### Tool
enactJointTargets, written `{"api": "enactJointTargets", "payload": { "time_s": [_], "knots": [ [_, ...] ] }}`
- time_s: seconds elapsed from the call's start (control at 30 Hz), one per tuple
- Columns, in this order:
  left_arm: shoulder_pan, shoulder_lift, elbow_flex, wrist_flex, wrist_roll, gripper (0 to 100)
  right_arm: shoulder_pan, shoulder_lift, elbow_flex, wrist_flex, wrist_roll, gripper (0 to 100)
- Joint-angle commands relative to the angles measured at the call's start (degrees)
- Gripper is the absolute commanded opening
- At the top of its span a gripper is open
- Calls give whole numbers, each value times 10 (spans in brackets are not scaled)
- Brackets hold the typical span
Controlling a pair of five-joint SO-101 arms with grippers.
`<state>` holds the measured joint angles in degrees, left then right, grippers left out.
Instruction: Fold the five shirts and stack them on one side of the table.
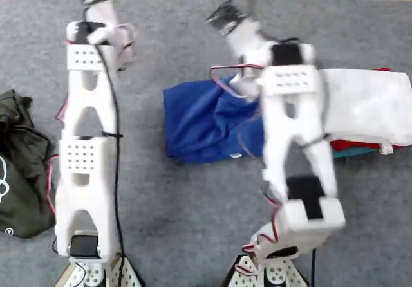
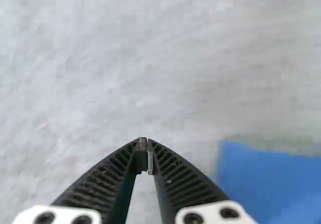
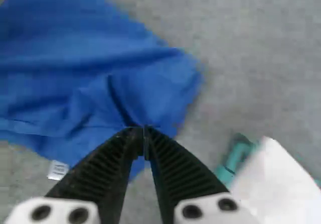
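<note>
A blue shirt (image 1: 199, 126) lies crumpled at the middle of the grey table (image 1: 193, 222). My right gripper (image 3: 144, 132) is shut with nothing in it, above the blue shirt (image 3: 75, 68). To the right rests a folded white shirt (image 1: 367, 107) on top of red and teal ones; its corner (image 3: 271, 179) shows in the right wrist view. A dark green shirt (image 1: 19, 158) sits bunched at the left edge. My left gripper (image 2: 144, 144) is shut with nothing in it, above bare table, with the blue shirt (image 2: 271, 184) off to one side.
Open table lies in front between the two arm bases (image 1: 96, 268) and along the far edge. The left arm (image 1: 87, 126) stands between the dark green shirt and the blue one.
</note>
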<state>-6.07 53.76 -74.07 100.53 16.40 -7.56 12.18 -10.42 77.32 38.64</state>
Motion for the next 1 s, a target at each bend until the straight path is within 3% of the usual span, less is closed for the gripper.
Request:
{"api": "enactJointTargets", "payload": {
  "time_s": [0.0, 0.17, 0.33, 0.47, 0.57, 0.67, 0.83, 0.97],
  "knots": [
    [-38, -40, 149, 4, 15, 29, -33, 93, -76, 12, -2, 15],
    [-62, -40, 259, -14, 20, 29, -39, 208, -219, 125, -2, 15],
    [-59, -42, 283, -16, 19, 30, -40, 273, -376, 229, -26, 15],
    [-57, -79, 312, -25, 14, 30, -40, 286, -443, 236, -54, 15],
    [-36, -135, 404, -74, 14, 30, -62, 292, -448, 229, -54, 15],
    [-19, -245, 563, -164, 14, 30, -76, 318, -449, 220, -54, 15],
    [-51, -453, 844, -400, -3, 30, -75, 356, -450, 224, -54, 15],
    [-61, -522, 987, -560, -4, 30, -67, 358, -444, 238, -55, 15]
  ]
}}
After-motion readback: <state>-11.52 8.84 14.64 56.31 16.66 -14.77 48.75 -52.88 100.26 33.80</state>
